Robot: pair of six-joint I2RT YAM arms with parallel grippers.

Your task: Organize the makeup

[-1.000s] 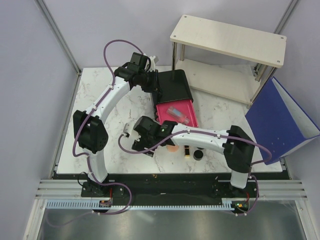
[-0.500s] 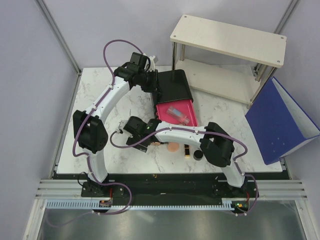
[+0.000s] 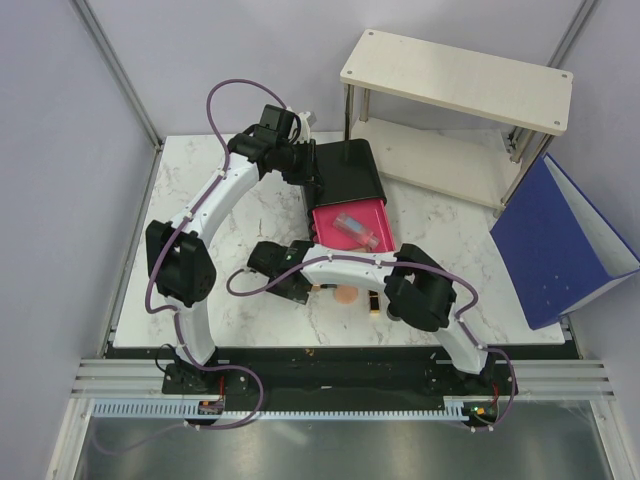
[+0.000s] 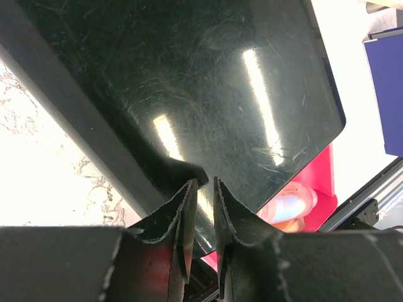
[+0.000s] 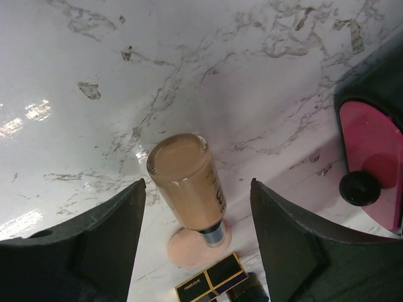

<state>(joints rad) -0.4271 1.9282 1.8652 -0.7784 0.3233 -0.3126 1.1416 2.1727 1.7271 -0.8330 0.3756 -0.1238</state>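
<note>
White shelf [image 3: 455, 75] and blue folder [image 3: 560, 240], upper right. Centre: black box [image 3: 345, 170], pink drawer [image 3: 375, 215] open, left gripper [image 4: 201, 185] nearly closed at its rim. Lower centre: right gripper [image 5: 195, 187] spread wide around a tan bottle [image 5: 186, 179], not touching it; peach disc [image 5: 189, 251] and lipstick [image 5: 211, 278] just beside.

black box [image 4: 220, 82]: glossy (fine scratches) | table [image 5: 189, 63]: polished marble-look | tan bottle [image 5: 189, 185]: smooth
</note>
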